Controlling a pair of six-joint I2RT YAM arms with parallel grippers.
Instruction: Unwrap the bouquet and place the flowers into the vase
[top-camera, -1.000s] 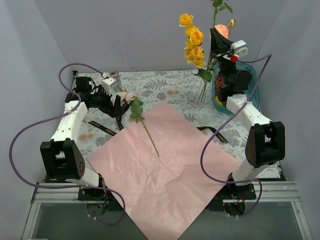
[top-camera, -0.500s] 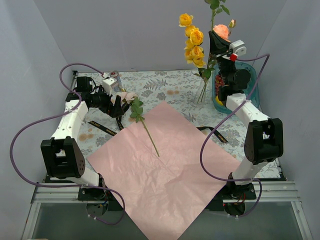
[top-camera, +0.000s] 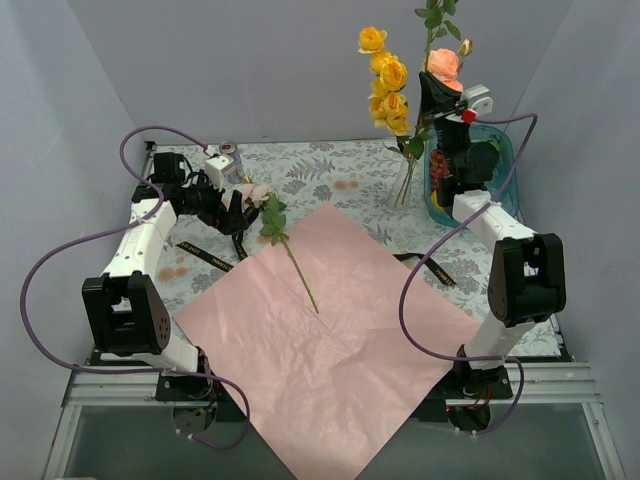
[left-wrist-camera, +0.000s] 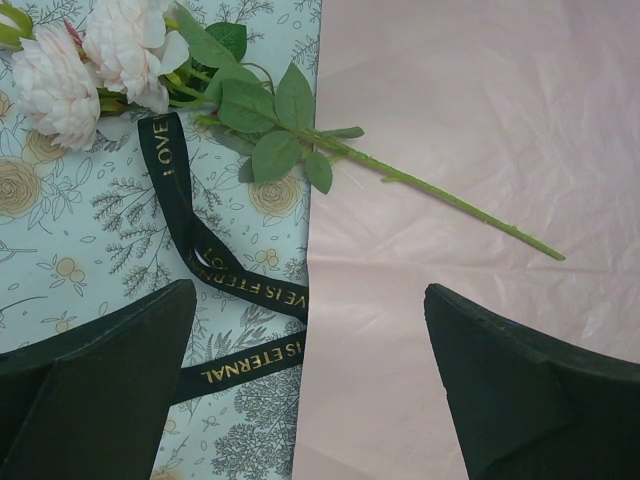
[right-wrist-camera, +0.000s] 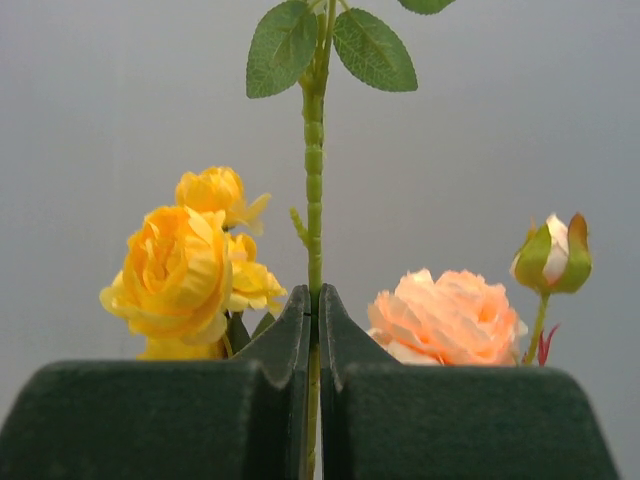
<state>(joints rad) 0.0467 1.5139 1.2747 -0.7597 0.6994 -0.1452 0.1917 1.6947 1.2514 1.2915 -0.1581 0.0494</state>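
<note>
Flowers stand in two places. Several stems are in the vase (top-camera: 406, 186), a clear glass cylinder at the far right of the table (top-camera: 330, 170), just beside one teal tray (top-camera: 508, 160). Above it is a cluster of yellow blooms (top-camera: 392, 74), five as far as can be counted, along with one peach bloom (top-camera: 444, 62) and one closed bud (top-camera: 463, 47).

The right gripper (right-wrist-camera: 313, 305) is raised over the vase. Its two fingers are pressed together on a single green stem (right-wrist-camera: 314, 150) that carries several leaves at the top. Whether that stem's lower end is inside the glass cannot be told.

One more flower lies flat. Its two pale pink blooms (left-wrist-camera: 95, 60) rest on the patterned cloth, and its long stem (left-wrist-camera: 440, 195) reaches onto the single paper sheet (top-camera: 330, 350), which is spread out with its pink face up.

A black ribbon (left-wrist-camera: 215, 270) with gold lettering curls on the cloth just beside the paper's edge. A second stretch of ribbon (top-camera: 432, 268) shows at the sheet's right side; whether the two are one piece is not clear.

The left gripper (left-wrist-camera: 310, 385) hangs over the ribbon and the paper's edge with its jaws spread wide, holding nothing.
</note>
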